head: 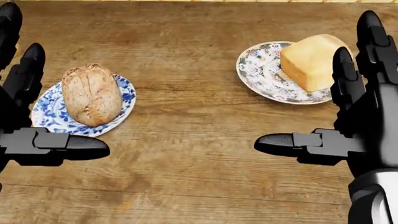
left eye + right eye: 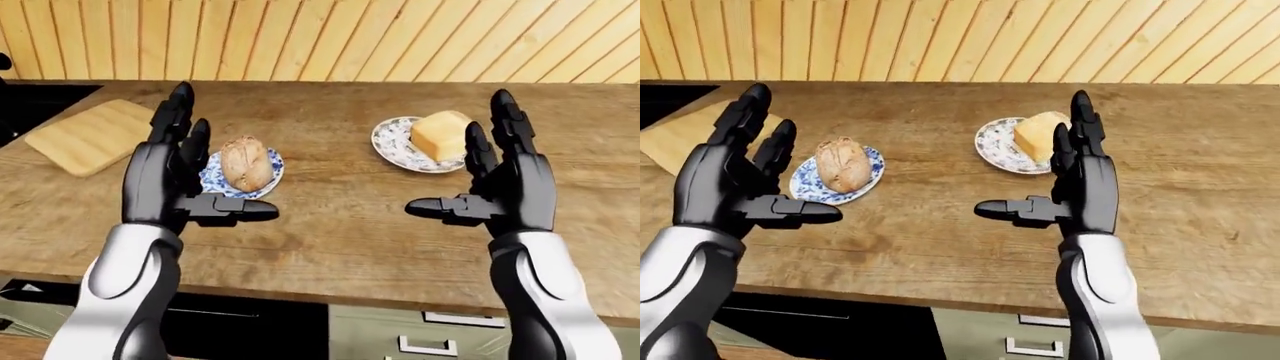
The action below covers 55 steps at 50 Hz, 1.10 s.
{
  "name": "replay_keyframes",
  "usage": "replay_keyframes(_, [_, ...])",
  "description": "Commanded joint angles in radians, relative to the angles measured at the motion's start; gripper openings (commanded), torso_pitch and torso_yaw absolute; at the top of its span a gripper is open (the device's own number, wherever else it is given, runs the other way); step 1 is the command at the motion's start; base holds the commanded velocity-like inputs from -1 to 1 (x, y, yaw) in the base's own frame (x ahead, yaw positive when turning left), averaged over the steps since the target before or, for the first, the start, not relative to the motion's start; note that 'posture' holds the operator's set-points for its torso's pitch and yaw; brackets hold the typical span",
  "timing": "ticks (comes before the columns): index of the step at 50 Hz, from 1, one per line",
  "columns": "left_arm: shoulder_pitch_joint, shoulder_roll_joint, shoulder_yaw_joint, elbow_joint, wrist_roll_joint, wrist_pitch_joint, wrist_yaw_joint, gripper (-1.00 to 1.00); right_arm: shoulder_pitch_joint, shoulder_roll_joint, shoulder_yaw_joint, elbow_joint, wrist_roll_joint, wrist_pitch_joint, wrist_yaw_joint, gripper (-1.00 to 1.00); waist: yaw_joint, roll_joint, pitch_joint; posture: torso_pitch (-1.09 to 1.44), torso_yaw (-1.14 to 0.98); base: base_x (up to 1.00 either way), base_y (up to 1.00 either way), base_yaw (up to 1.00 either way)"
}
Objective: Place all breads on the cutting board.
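Observation:
A brown round bread loaf lies on a blue patterned plate left of centre on the wooden counter. A pale yellow square bread lies on a floral plate to the right. A light wooden cutting board lies at the counter's far left. My left hand is open, held above the counter just left of the brown loaf. My right hand is open, held just right of and below the yellow bread. Neither hand touches anything.
The wooden counter runs across the view, with a plank wall behind it. A black surface lies at the top left beside the cutting board. Drawer fronts show under the counter's near edge.

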Motion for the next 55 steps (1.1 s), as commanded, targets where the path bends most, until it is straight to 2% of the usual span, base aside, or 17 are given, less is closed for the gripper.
replay_keyframes(1, [-0.023,0.013,0.023,-0.031,-0.006,-0.016,0.003,1.00,-0.025,-0.005,0.001,-0.026,0.005,-0.027,0.001,1.00,0.002,-0.009,-0.015,0.00,0.00,0.00,0.00,0.00])
replay_keyframes(5, [-0.037,0.028,0.051,-0.072,-0.037,0.040,0.019,1.00,-0.066,-0.024,-0.009,-0.050,0.016,0.026,-0.009,1.00,-0.012,0.022,-0.017,0.00,0.00,0.00,0.00,0.00])
replay_keyframes(7, [-0.043,0.032,0.052,-0.072,-0.046,0.042,0.026,1.00,-0.097,-0.044,-0.026,-0.064,0.024,0.070,-0.017,1.00,-0.020,0.057,-0.027,0.00,0.00,0.00,0.00,0.00])
replay_keyframes(9, [-0.058,0.037,0.060,-0.094,-0.064,0.075,0.038,1.00,-0.135,-0.067,-0.038,-0.074,0.022,0.122,-0.031,1.00,-0.018,0.043,-0.023,0.00,0.00,0.00,0.00,0.00])
replay_keyframes(11, [-0.062,0.045,0.071,-0.099,-0.078,0.083,0.042,1.00,-0.176,-0.091,-0.042,-0.072,0.010,0.182,-0.042,1.00,-0.016,0.037,-0.034,0.00,0.00,0.00,0.00,0.00])
replay_keyframes(14, [-0.075,0.055,0.082,-0.114,-0.102,0.108,0.055,1.00,-0.228,-0.125,-0.048,-0.049,-0.007,0.241,-0.042,1.00,-0.013,0.029,-0.035,0.00,0.00,0.00,0.00,0.00])
replay_keyframes(17, [-0.073,0.060,0.076,-0.114,-0.112,0.106,0.065,1.00,-0.270,-0.146,-0.066,-0.017,-0.017,0.274,-0.037,1.00,-0.010,0.025,-0.035,0.00,0.00,0.00,0.00,0.00])
replay_keyframes(20, [-0.071,0.061,0.063,-0.108,-0.109,0.096,0.069,1.00,-0.332,-0.195,-0.106,0.016,-0.031,0.336,-0.049,1.00,-0.005,0.023,-0.035,0.00,0.00,0.00,0.00,0.00])
replay_keyframes(22, [-0.069,0.060,0.059,-0.111,-0.109,0.097,0.071,1.00,-0.359,-0.224,-0.109,0.055,-0.049,0.346,-0.053,1.00,-0.002,0.023,-0.035,0.00,0.00,0.00,0.00,0.00])
replay_keyframes(27, [-0.069,0.057,0.049,-0.118,-0.103,0.104,0.073,1.00,-0.389,-0.281,-0.090,0.171,-0.131,0.316,-0.038,1.00,0.000,0.023,-0.030,0.00,0.00,0.00,0.00,0.00])
replay_keyframes(34, [-0.066,0.045,0.027,-0.118,-0.079,0.101,0.069,1.00,-0.488,-0.341,-0.018,0.376,-0.323,0.290,0.050,1.00,0.000,0.025,-0.030,0.00,0.00,0.00,0.00,0.00])
replay_keyframes(40, [-0.078,0.039,0.022,-0.127,-0.067,0.117,0.063,1.00,-0.598,-0.335,0.002,0.594,-0.442,0.209,0.112,1.00,-0.003,0.030,-0.032,0.00,0.00,0.00,0.00,0.00])
replay_keyframes(46, [-0.106,0.042,0.026,-0.131,-0.069,0.141,0.064,1.00,-0.764,-0.327,0.085,0.902,-0.610,0.101,0.139,1.00,-0.007,0.036,-0.033,0.00,0.00,0.00,0.00,0.00])
replay_keyframes(50, [-0.110,0.044,0.029,-0.124,-0.068,0.136,0.064,1.00,-0.890,-0.311,0.081,1.134,-0.671,0.016,0.134,1.00,-0.008,0.042,-0.035,0.00,0.00,0.00,0.00,0.00])
replay_keyframes(55, [-0.112,0.043,0.026,-0.131,-0.069,0.143,0.067,1.00,-0.985,-0.322,0.097,1.328,-0.731,-0.022,0.166,1.00,-0.006,0.044,-0.036,0.00,0.00,0.00,0.00,0.00])
